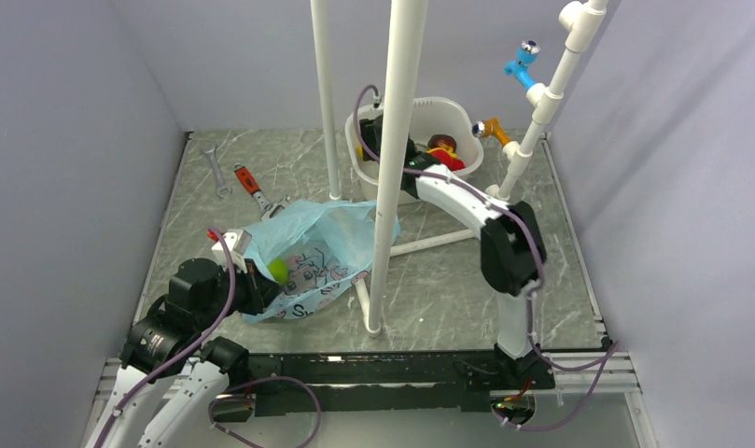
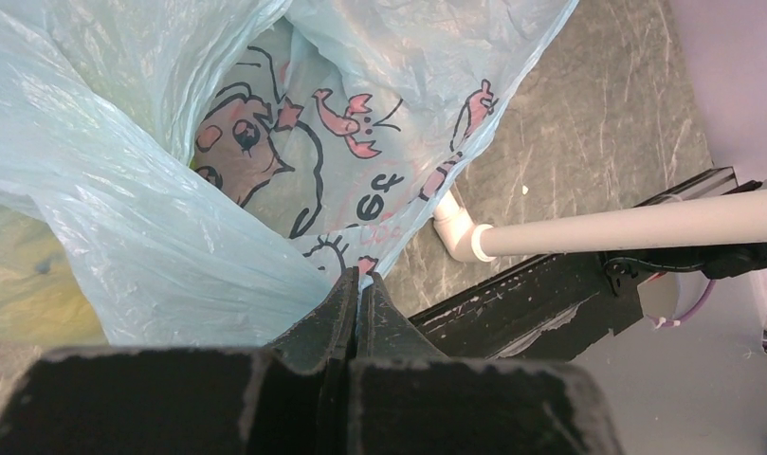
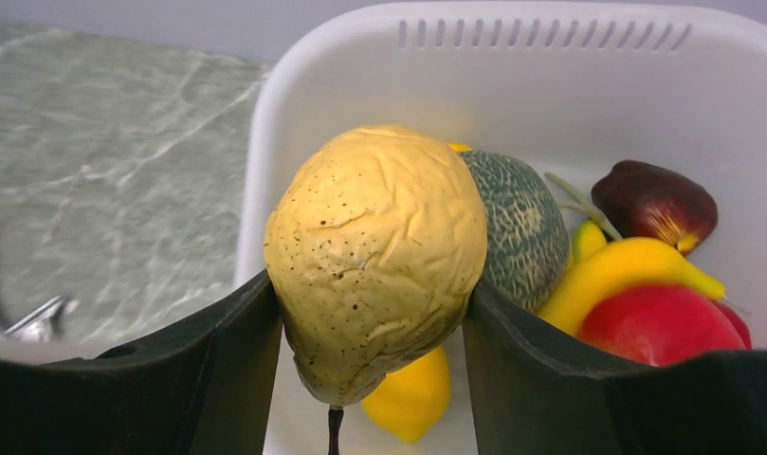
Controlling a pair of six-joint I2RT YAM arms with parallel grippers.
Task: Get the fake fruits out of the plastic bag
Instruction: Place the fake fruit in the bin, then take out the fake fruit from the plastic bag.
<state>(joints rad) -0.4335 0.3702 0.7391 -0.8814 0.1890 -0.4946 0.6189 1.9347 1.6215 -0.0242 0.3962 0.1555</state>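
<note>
Gripping in the half-spread right pincer [image 3: 365,303] a wrinkled tan plastic pear [image 3: 379,237] above the white rectangular plastic tub [image 3: 550,85] already holding glossy fake fruits [image 3: 635,275], pinching the thin light blue plastic bag [image 2: 152,237] on the surface [image 1: 448,280] with the tight-shut left pincer [image 2: 358,284], one yellow-green fruit [image 1: 278,269] seemingly left inside.

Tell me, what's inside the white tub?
In the tub: a green melon, a dark red fruit, a banana, a bright red fruit and a lemon. The pear in the right hand hides whatever lies under it.
</note>
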